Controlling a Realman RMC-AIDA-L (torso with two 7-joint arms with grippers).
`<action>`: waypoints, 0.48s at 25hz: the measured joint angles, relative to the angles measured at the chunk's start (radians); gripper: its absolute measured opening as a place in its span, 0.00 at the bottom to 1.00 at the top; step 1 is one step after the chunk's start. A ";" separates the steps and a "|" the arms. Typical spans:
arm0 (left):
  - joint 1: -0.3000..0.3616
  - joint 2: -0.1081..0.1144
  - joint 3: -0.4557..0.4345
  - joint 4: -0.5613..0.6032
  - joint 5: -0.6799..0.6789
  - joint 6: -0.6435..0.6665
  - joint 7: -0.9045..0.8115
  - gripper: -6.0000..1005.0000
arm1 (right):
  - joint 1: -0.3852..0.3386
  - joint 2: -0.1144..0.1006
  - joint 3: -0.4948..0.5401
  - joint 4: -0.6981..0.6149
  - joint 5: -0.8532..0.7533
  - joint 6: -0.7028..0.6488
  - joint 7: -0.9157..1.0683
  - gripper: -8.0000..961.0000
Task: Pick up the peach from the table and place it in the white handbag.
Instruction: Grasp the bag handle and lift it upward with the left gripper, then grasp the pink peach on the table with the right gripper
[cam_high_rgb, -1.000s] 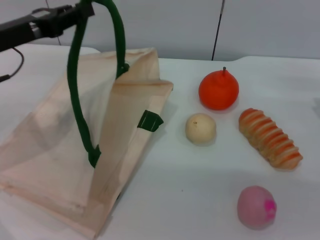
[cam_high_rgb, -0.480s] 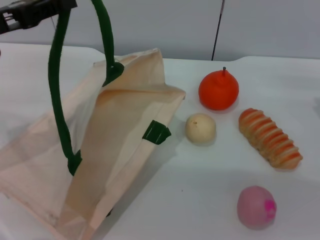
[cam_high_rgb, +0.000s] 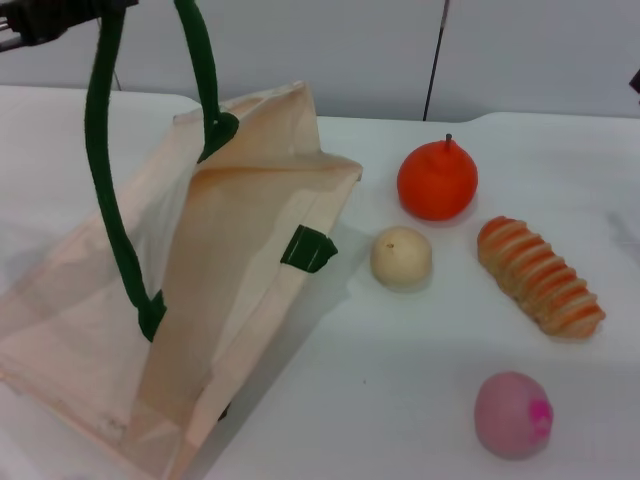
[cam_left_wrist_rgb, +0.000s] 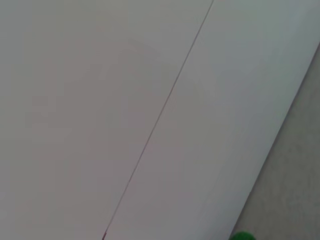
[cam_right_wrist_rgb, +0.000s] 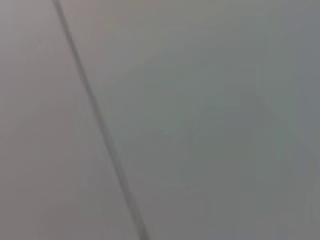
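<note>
The peach (cam_high_rgb: 513, 414) is pale pink with a magenta spot and lies on the table at the front right, apart from everything else. The white handbag (cam_high_rgb: 240, 260) stands half raised on the left with its mouth open toward the fruit. My left gripper (cam_high_rgb: 95, 12), at the top left, is shut on one dark green handle (cam_high_rgb: 105, 200) and holds it up. A bit of that green handle shows in the left wrist view (cam_left_wrist_rgb: 243, 235). A dark bit of my right arm (cam_high_rgb: 636, 80) shows at the right edge, far above the peach.
A cream-beige round fruit (cam_high_rgb: 401, 256) lies beside the bag's mouth. An orange-red fruit with a stem (cam_high_rgb: 437, 180) sits behind it. A striped orange bread roll (cam_high_rgb: 540, 276) lies to the right. The white table (cam_high_rgb: 390, 390) runs to the grey wall.
My left gripper has pulled the handle further left and up, and the bag's mouth has opened wider. A dark bit of my right arm has come in at the right edge. The fruits have not moved.
</note>
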 joint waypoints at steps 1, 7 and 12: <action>0.000 0.000 0.000 -0.003 0.001 0.000 -0.002 0.13 | -0.010 -0.013 0.000 -0.050 -0.066 0.015 0.072 0.93; 0.001 0.000 0.000 -0.006 0.003 -0.007 -0.006 0.13 | -0.021 -0.099 0.003 -0.183 -0.418 0.153 0.285 0.93; 0.002 0.000 0.000 -0.006 0.013 -0.010 -0.006 0.13 | -0.018 -0.129 0.006 -0.231 -0.598 0.338 0.284 0.93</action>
